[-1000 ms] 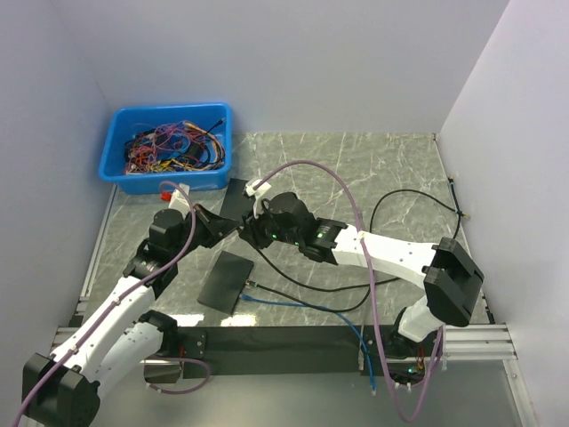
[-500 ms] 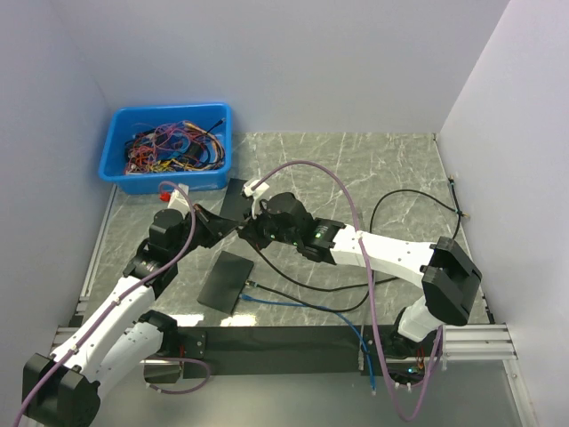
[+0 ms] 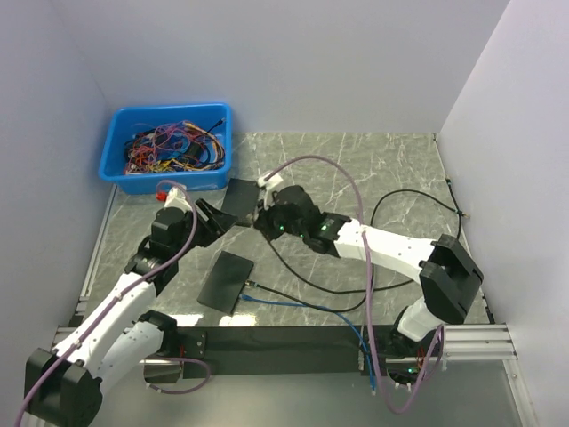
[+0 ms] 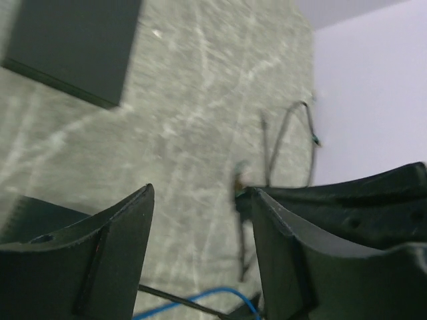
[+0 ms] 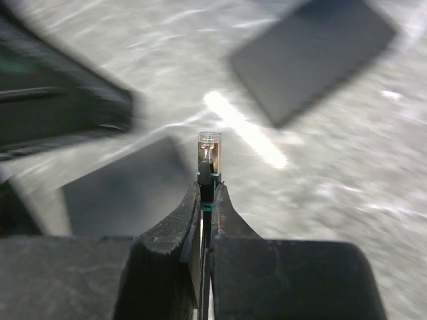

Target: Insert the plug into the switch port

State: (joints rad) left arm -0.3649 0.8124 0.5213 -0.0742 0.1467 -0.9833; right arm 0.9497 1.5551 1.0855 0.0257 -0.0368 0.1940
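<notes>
The plug [image 5: 209,148] is a clear connector with a green boot on a black cable [image 3: 307,283]. My right gripper [image 5: 207,190] is shut on its boot, with the clear tip sticking out past the fingertips above the marble table. Two flat black switch boxes lie below, one [image 3: 238,197] behind the grippers and one [image 3: 226,279] nearer the arms; their ports do not show. My left gripper [image 4: 200,195] stands open with nothing between its fingers, just left of the right gripper [image 3: 261,217] in the top view. The far box [image 4: 73,47] shows at the upper left of the left wrist view.
A blue bin [image 3: 120,169] full of coloured wires stands at the back left. A blue cable [image 3: 293,302] and loops of the black cable lie on the table in front of the arms. White walls close in the left, back and right sides.
My left gripper has opened and drawn back to the left. My right gripper has closed on the plug and moved slightly back and right, away from the left gripper.
</notes>
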